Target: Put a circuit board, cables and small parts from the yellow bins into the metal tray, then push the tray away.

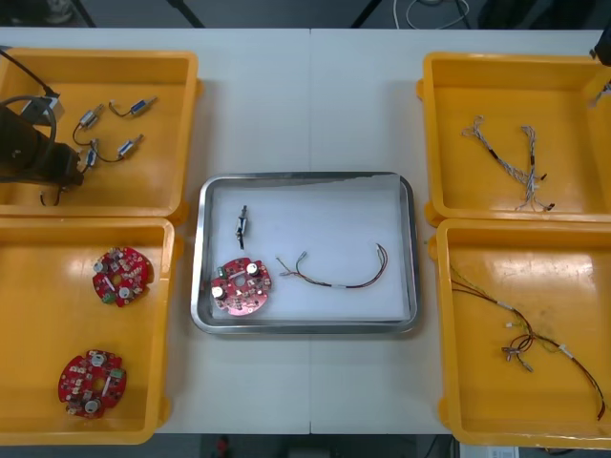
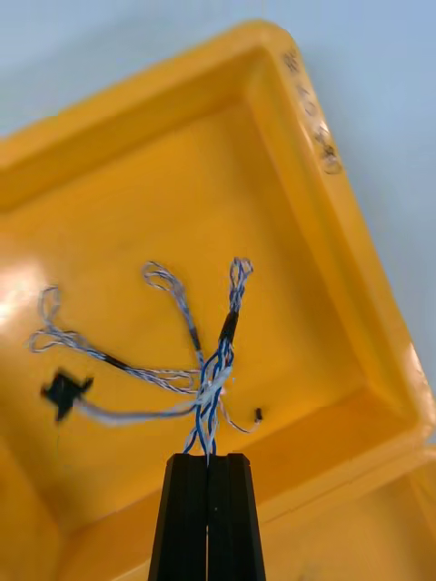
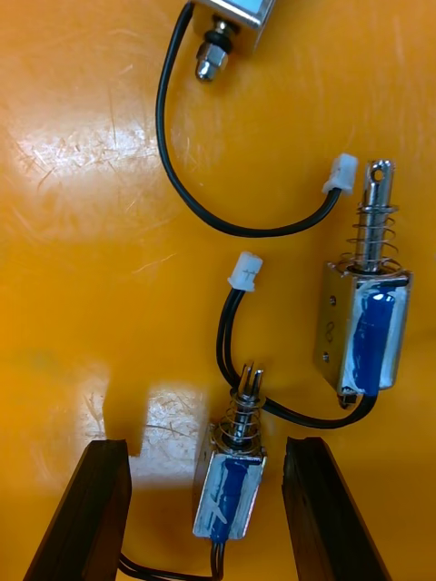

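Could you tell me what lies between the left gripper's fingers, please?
In the left wrist view, a small metal part with a blue-wrapped body lies on the yellow bin floor between the left gripper's open fingers, touching neither.

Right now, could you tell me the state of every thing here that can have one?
Left gripper: open, astride a small metal part in a yellow bin.
Right gripper: shut on a blue and white cable.
Metal tray: loaded with a circuit board, a reddish cable, a second small part; not yet pushed away.
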Available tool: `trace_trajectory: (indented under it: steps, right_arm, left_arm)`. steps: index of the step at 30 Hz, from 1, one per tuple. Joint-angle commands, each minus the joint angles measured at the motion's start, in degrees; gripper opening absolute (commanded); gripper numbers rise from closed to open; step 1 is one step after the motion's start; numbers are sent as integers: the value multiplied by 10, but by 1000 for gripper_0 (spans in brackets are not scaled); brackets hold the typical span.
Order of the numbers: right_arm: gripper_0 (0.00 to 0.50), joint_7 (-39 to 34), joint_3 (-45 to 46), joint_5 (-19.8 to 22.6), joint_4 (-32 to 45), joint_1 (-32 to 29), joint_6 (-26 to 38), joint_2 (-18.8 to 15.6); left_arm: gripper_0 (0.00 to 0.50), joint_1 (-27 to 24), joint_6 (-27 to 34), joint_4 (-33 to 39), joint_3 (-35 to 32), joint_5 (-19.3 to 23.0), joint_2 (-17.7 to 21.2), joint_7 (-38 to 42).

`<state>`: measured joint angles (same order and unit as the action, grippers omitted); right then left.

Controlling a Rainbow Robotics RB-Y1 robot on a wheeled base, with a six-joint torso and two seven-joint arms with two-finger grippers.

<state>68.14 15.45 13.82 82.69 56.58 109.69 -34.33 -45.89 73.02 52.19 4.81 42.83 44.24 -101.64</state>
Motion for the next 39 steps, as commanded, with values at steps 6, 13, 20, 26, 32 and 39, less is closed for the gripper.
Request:
trace_trajectory:
  steps: [6, 13, 20, 26, 32, 39]
  right_arm:
    - [0, 21, -82, 73, 191, -57, 3, 10]
    - [0, 29, -155, 115, 273, -84, 3, 17]
    - [0, 42, -198, 176, 340, -85, 3, 36]
    - [0, 54, -243, 212, 404, -84, 3, 50]
    - [0, 73, -303, 237, 430, -85, 3, 66]
    - [0, 202, -371, 211, 430, -85, 3, 94]
  left_arm:
    - [484, 5, -30, 1, 5, 23, 8, -69]
    - [484, 7, -31, 0, 5, 27, 8, -69]
    - [484, 17, -31, 0, 6, 27, 8, -75]
    - [487, 20, -37, 0, 21, 28, 8, -78]
    - [210, 22, -45, 0, 28, 35, 8, -76]
    - [0, 22, -44, 0, 27, 40, 8, -77]
